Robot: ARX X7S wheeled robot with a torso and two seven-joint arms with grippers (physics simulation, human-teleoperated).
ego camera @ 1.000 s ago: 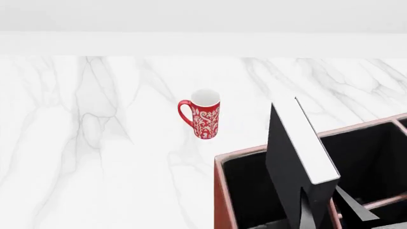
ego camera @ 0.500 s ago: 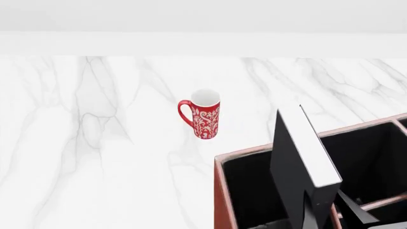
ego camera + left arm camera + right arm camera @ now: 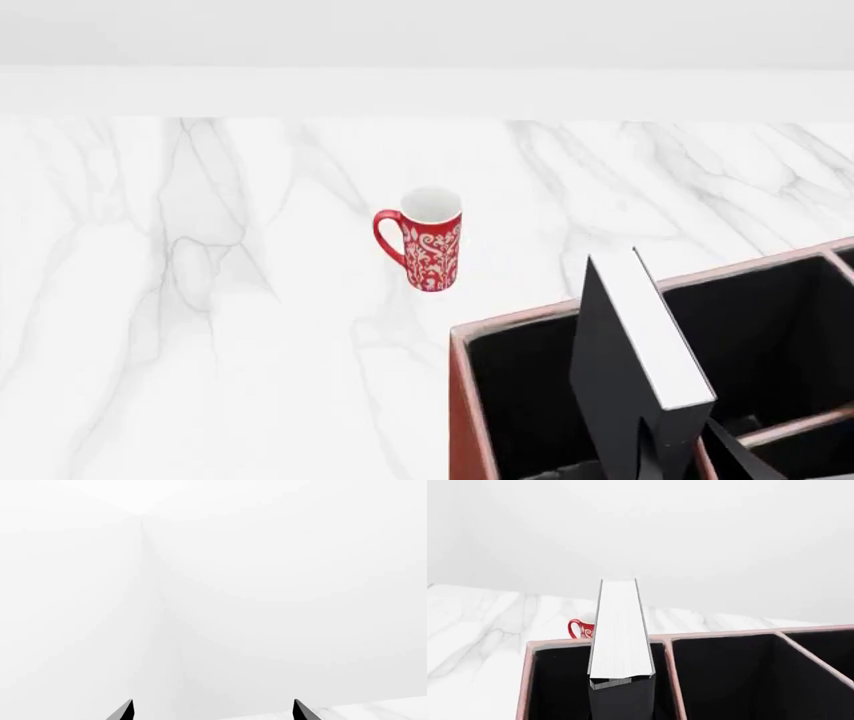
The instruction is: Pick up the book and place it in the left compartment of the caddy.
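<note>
The black book [image 3: 651, 335], white page edges up, stands tilted with its lower part inside the left compartment [image 3: 521, 400] of the reddish-brown caddy [image 3: 461, 400]. My right gripper [image 3: 683, 452] is shut on the book's near end at the bottom edge of the head view, dark fingers on either side. In the right wrist view the book [image 3: 620, 630] runs straight ahead over the left compartment [image 3: 557, 685], and the fingers are hidden. My left gripper [image 3: 212, 712] is open, facing a blank white wall with nothing between its tips.
A red patterned mug [image 3: 430, 242] stands on the white marble counter [image 3: 200, 300], left of and behind the caddy. The mug [image 3: 582, 629] peeks over the caddy's far rim [image 3: 714, 636]. A crossbar [image 3: 801, 420] splits the caddy's right sections. A white wall backs the counter.
The book has sunk lower into the left compartment, shifting slightly right, with my right gripper going down with it. The mug and caddy have not moved.
</note>
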